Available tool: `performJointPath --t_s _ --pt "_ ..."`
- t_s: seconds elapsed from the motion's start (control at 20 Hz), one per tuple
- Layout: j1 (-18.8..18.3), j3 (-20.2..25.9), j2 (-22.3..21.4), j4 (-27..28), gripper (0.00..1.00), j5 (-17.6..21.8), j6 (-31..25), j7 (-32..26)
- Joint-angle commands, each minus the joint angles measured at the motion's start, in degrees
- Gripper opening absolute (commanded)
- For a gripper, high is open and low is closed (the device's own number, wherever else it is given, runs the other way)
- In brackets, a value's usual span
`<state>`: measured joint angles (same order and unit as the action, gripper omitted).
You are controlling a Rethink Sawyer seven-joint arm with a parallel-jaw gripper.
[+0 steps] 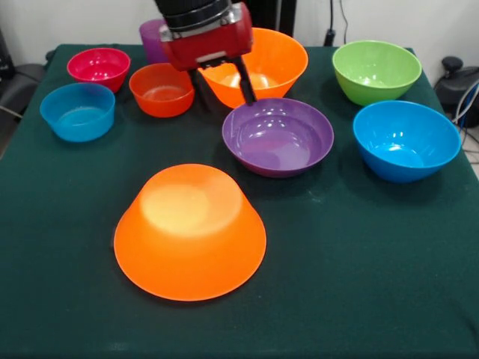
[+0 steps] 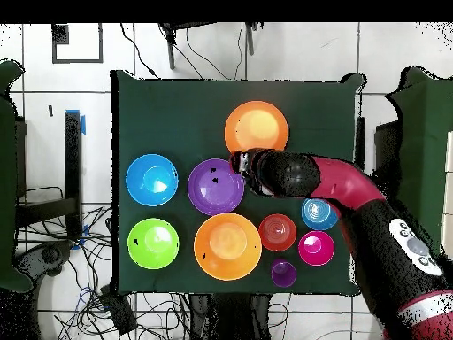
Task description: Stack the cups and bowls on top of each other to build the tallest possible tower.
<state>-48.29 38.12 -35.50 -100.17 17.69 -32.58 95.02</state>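
Nearest the camera in the front view: large orange bowl, inverted (image 1: 190, 232), rim down on the green worktop (image 1: 359, 299), flat base up. Judged: turned over like this it offers a flat base as a tower footing. Its axis is vertical, mouth down.

Behind it, mid-worktop: wide purple bowl (image 1: 278, 136), upright, mouth up. Claw (image 1: 223, 86) hangs at its far-left rim, between it and the second large orange bowl (image 1: 258, 67). Two dark fingers (image 1: 247, 88) show with a gap between them, so the claw reads as spread; one finger tip is at or just over the purple rim. Contact with the rim cannot be confirmed. Nothing is pinched. Overhead view agrees: claw (image 2: 241, 163) at the edge of the purple bowl (image 2: 215, 186).

Judged: the claw is lined up for a rim pinch on the purple bowl, one finger inside the wall and one outside, since a wide bowl offers no other hold.

Upright orange bowl toward the far edge is empty; the pale patch inside is glare.

Right side, front view: green bowl (image 1: 376, 71) toward the far right corner, medium blue bowl (image 1: 406, 140) nearer, both mouth up. Left side: pink bowl (image 1: 99, 67), red-orange bowl (image 1: 162, 90), small blue bowl (image 1: 78, 111), all mouth up, close together. Purple cup (image 1: 152, 39) stands at the far edge, partly behind the claw housing.

No stack yet.
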Motion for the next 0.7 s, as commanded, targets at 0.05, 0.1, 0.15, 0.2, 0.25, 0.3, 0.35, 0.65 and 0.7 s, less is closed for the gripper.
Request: performJointPath --t_s 0.05,0.1,0.15,0.2,0.25,0.3,0.35,0.65,0.7 --pt "4.18 -5.44 1.25 -3.85 1.00 -1.70 5.65 13.03" --pt "4.95 -5.99 1.57 -3.48 1.00 -0.93 7.86 13.16" --pt "5.24 -6.30 1.90 -3.25 1.00 -1.01 8.11 13.07" --pt "5.77 -6.97 2.37 -2.77 1.00 -0.84 8.96 13.16" --pt "5.94 -7.29 2.73 -2.54 1.00 -0.90 9.39 12.99" --pt "5.82 -7.61 3.48 -1.70 1.00 -0.64 9.68 12.19" --pt "5.80 -7.79 3.93 -1.29 1.00 -0.65 9.81 11.72" --pt "5.53 -8.74 5.04 1.87 1.00 0.13 8.83 8.65" --pt "5.37 -8.81 4.60 1.98 1.00 0.10 8.35 8.30"
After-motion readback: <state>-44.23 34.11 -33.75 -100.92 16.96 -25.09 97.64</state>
